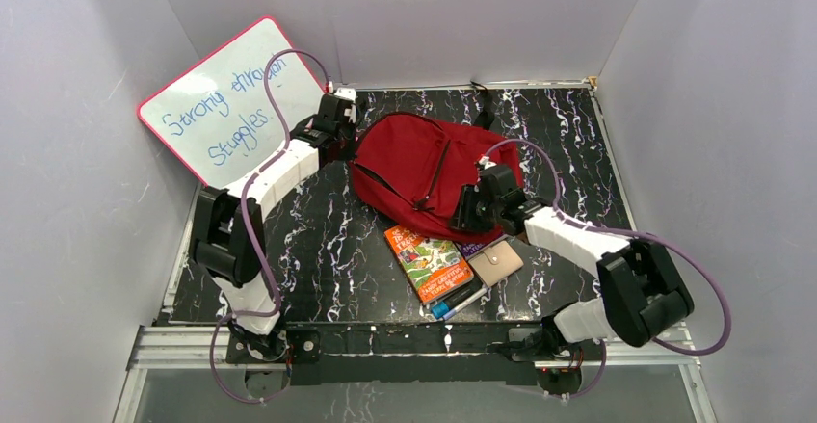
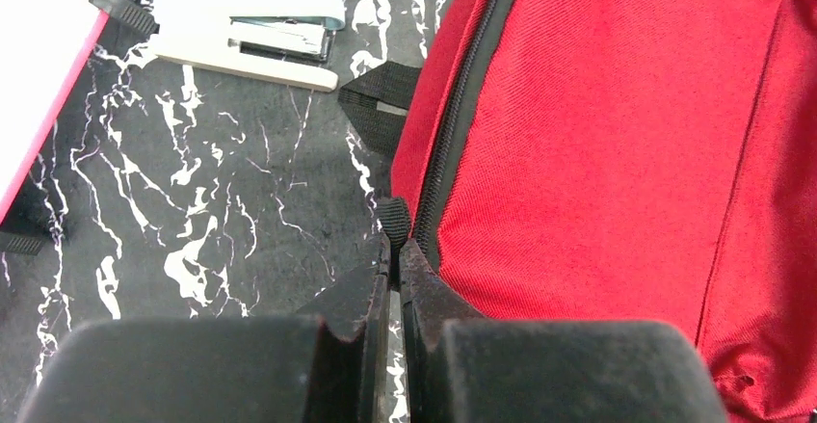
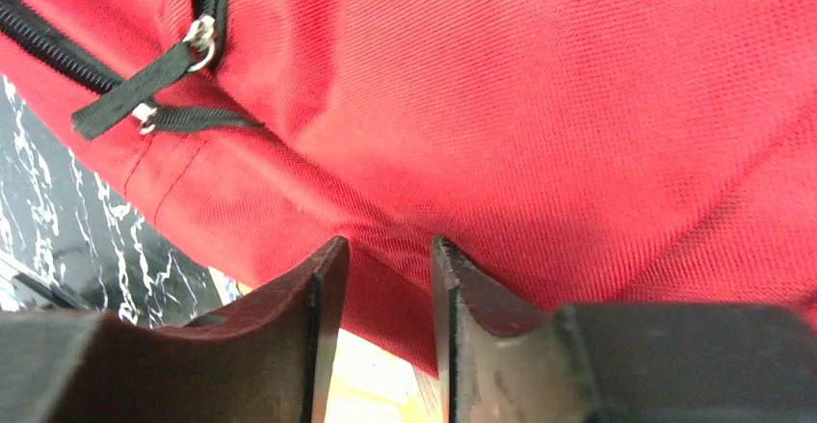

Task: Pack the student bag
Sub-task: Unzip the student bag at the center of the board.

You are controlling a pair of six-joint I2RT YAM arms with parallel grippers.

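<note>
Dark-red fabric student bag, black-zippered, lies slumped; left pincer clamped on its edge, right pincer half-parted, grip unclear.

Plain pale walls enclose the black, white-veined table on three sides; a pink-framed whiteboard leans at the left wall.

Dark-red student bag, black table veined with white.

The black marbled table carried the student bag at upper centre, a colourful book below it, and a white stapler at the left wrist view's upper left.
</note>
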